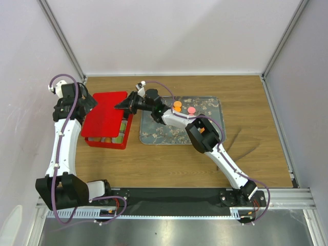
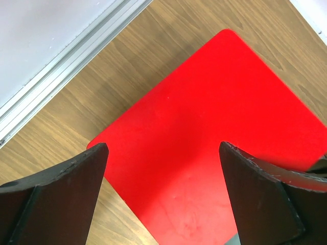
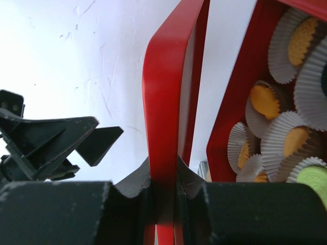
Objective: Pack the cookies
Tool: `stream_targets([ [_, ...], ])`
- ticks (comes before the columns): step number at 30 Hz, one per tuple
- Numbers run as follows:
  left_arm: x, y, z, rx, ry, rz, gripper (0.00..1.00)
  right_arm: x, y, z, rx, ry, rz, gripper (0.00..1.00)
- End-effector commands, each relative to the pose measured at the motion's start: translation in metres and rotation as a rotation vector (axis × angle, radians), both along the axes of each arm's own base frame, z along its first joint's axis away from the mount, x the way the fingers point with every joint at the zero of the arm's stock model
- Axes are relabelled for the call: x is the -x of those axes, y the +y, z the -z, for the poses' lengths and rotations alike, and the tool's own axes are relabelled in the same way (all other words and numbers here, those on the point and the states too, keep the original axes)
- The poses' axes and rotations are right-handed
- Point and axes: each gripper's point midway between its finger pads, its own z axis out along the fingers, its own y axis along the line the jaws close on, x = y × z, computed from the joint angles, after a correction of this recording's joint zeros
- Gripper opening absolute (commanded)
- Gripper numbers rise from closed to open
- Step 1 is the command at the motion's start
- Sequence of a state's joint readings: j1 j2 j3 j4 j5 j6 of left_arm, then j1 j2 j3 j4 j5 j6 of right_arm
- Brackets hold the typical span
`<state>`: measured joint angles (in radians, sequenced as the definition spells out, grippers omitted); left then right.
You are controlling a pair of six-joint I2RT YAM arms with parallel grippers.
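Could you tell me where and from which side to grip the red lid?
Pinch its thin rim, edge-on from the tray side. The red lid is a flat sheet above the red box, so only its edge can be pinched; the right end effector grips it there.

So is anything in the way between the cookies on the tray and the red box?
Yes. The red lid, pinched by the right gripper, covers most of the red box, so the cookies on the tray cannot go in.
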<state>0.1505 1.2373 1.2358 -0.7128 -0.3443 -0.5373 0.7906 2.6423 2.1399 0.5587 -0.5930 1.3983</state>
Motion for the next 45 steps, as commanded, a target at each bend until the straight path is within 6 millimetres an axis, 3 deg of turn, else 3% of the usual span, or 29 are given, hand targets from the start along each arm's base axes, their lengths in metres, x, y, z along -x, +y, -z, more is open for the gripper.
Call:
stream_targets([
  [1,0.004,0.003,-0.013,-0.023,-0.04,0.015,0.96,-0.002,-0.002,-0.048,-0.129,-0.066,-0.002,0.0],
  [12,0.003,0.003,-0.004,-0.022,-0.004,0.037,0.96,0.001,0.007,-0.021,-0.116,-0.034,-0.004,0.0],
  [27,0.003,0.01,0.002,-0.024,0.026,0.048,0.96,0.008,0.015,-0.001,-0.096,-0.011,-0.013,0.0],
  [45,0.001,0.015,0.025,0.0,0.08,0.066,0.96,0.008,0.005,0.013,-0.077,-0.001,0.012,0.0],
])
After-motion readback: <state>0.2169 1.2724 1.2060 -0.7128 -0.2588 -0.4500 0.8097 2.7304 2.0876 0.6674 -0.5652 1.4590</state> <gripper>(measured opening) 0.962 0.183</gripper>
